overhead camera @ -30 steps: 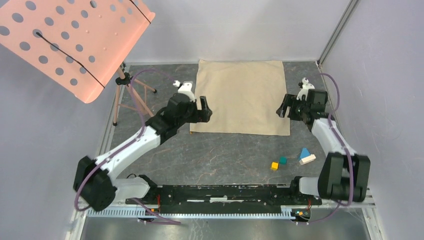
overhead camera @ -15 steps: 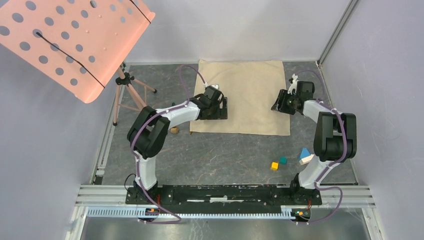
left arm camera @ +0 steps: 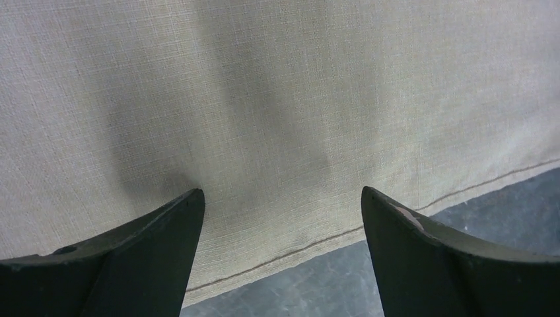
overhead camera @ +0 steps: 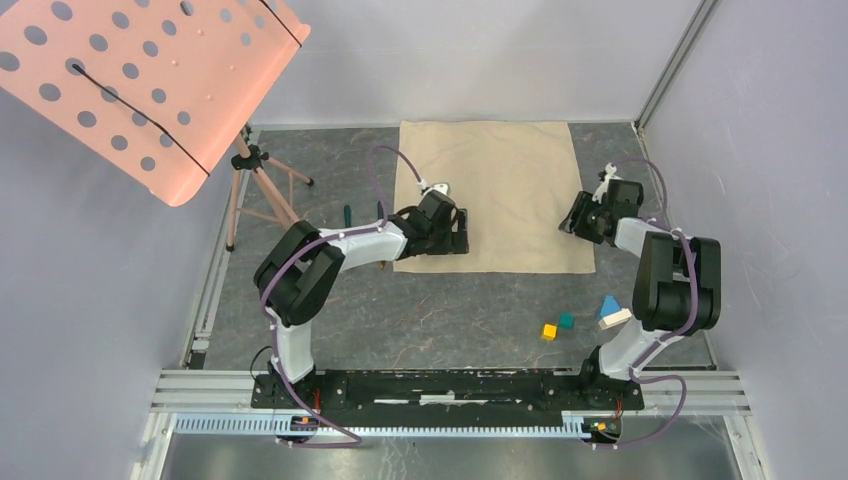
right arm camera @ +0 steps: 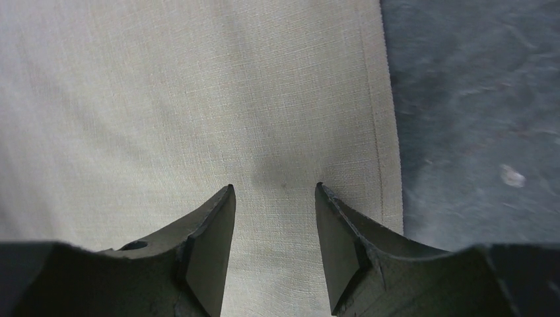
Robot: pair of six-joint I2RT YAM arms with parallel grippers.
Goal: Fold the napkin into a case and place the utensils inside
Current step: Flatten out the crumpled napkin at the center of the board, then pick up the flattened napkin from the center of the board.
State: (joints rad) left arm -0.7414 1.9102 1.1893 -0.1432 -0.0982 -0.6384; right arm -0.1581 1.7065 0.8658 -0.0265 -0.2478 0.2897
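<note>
On the grey table (overhead camera: 450, 300), flanking the one napkin (overhead camera: 500, 180) mid-frame with left gripper (left arm camera: 280, 197) gaping wide, right gripper (right arm camera: 274, 188) half-closed, both gripping nothing.

The napkin (overhead camera: 500, 180) is plain beige, the table (overhead camera: 440, 310) mottled dark grey, the perforated panel (overhead camera: 205, 75) salmon pink.

Soft, even light fills the top view. In the wrist views, diffuse grey shadows lie on the napkin (left arm camera: 297, 79) ahead of the left pincer (left arm camera: 282, 191) and right pincer (right arm camera: 275, 186). The tabletop (right arm camera: 475, 132) at the right of the right wrist view looks slightly smeared.
</note>
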